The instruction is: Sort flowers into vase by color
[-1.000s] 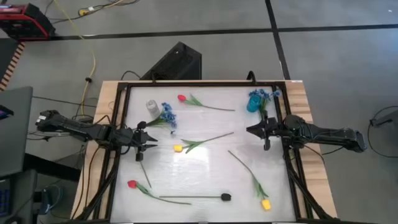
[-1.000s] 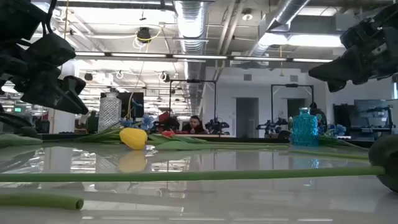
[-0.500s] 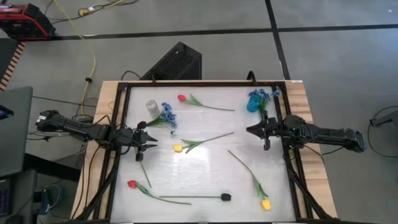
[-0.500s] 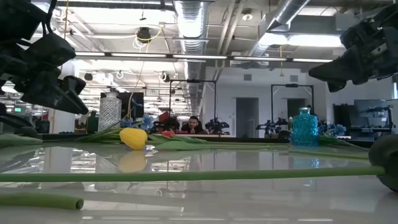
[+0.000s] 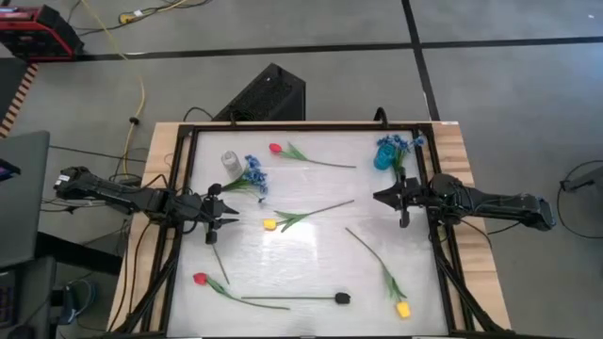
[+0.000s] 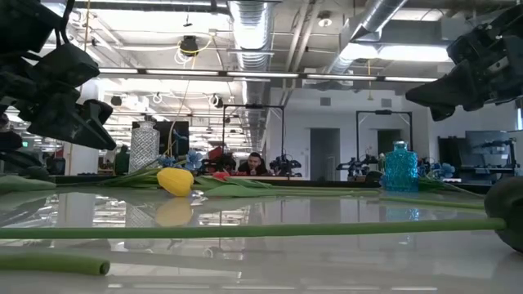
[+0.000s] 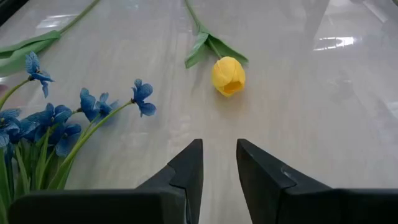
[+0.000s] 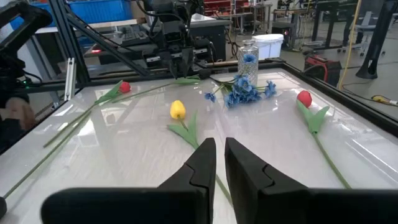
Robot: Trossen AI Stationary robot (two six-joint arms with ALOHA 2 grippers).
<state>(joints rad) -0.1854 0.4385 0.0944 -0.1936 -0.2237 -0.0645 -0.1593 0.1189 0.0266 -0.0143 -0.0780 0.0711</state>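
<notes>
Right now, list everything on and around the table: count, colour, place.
red tulips: 2; one at the far edge, one near the left corner
yellow tulips: 2; one mid-table, one near the right corner
black-headed flower: 1, near edge
blue sprigs: 1 loose bunch, beside the clear vase
clear vase: 1, far left
blue vase: 1, far right, blue blossoms at it
table: 1, white top, black frame
left gripper: dark, left edge, narrowly parted, empty
right gripper: dark, right edge, narrowly parted, empty
</notes>
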